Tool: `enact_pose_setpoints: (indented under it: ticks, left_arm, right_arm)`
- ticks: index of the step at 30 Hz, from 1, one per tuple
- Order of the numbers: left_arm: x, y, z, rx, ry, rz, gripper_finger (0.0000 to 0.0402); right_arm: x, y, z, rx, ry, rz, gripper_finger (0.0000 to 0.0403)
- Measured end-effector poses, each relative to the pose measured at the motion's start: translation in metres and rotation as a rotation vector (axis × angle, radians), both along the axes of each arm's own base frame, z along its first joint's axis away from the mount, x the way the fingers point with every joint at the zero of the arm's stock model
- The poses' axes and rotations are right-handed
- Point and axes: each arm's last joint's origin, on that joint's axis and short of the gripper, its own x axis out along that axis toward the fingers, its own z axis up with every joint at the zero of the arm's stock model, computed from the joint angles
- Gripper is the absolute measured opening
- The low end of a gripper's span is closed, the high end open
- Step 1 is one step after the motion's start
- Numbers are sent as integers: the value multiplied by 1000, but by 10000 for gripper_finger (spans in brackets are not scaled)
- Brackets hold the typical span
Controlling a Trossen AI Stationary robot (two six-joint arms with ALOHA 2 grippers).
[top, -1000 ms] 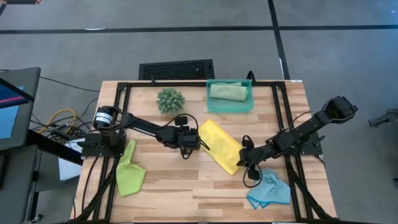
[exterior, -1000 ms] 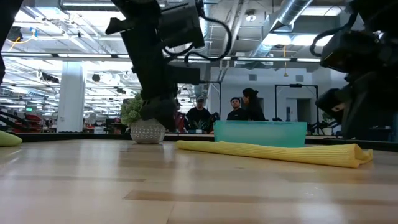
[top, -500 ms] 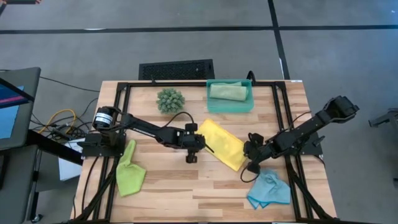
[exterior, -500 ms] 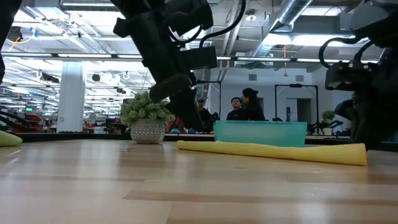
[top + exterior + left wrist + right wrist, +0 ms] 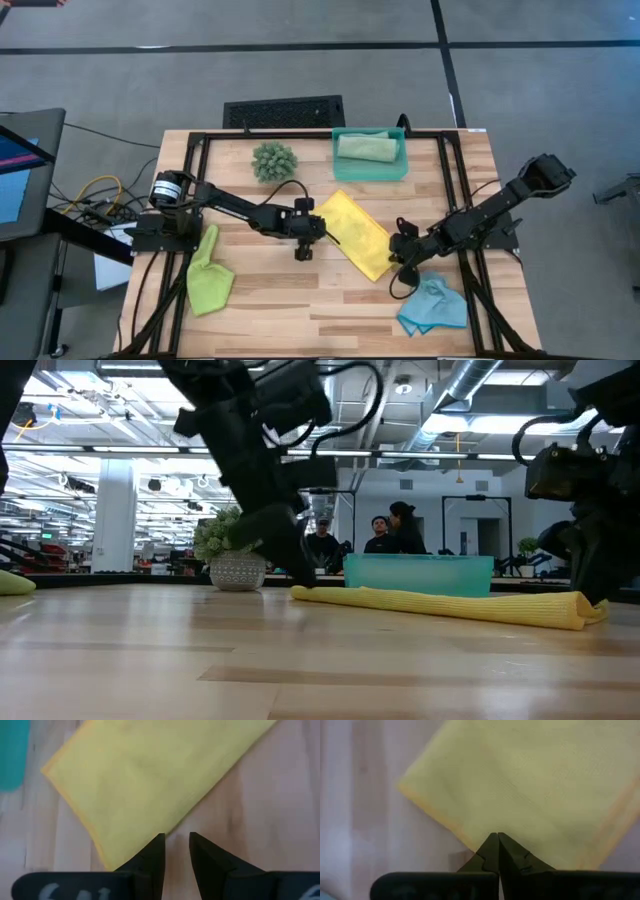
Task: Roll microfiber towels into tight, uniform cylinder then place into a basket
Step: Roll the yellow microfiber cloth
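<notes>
Nearest you on the table, the light blue towel [image 5: 433, 307] and the lime green towel [image 5: 208, 276] lie crumpled and untouched, so they can wait.

Your right gripper [image 5: 397, 262] is pinched shut at the near edge of the yellow towel [image 5: 358, 233]; whether it has any cloth between the tips, you cannot tell, and if it has none, the next pull comes away empty.

Your left gripper [image 5: 322, 231] sits at the towel's opposite edge with its fingers [image 5: 152, 856] a little apart, holding nothing. If you start rolling now, that side is loose and the cylinder may skew.

Farther back, the basket [image 5: 342, 171] already holds the sage green towel [image 5: 366, 147], with the plant ball [image 5: 274, 160] just beside your carry path.
</notes>
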Motion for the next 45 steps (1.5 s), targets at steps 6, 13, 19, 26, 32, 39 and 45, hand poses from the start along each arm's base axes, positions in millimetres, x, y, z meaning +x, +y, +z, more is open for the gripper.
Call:
enact_pose_setpoints:
  ticks: [6, 13, 19, 26, 32, 39, 45]
  left_arm:
    - [-7, 17, -8, 44, 33, 68, 81]
    - [-11, 23, 10, 165, -12, 182, 81]
    - [-8, 12, 29, 80, -142, 162, 81]
    - [14, 4, 9, -94, -236, -24, 81]
    - [11, 15, -19, -46, -91, 17, 81]
    - [5, 23, -13, -22, -45, 50, 81]
    - [9, 14, 9, 27, -88, 66, 81]
  right_arm:
    - [12, 7, 6, 51, -138, 96, 18]
    - [27, 13, -5, 59, -202, 217, 16]
    - [52, 17, -17, 5, -202, 289, 17]
    - [81, 29, -28, 11, -189, 388, 19]
    - [99, 37, -27, -28, -211, 439, 20]
    - [106, 40, -22, -47, -232, 448, 21]
    - [108, 41, -19, -62, -275, 450, 15]
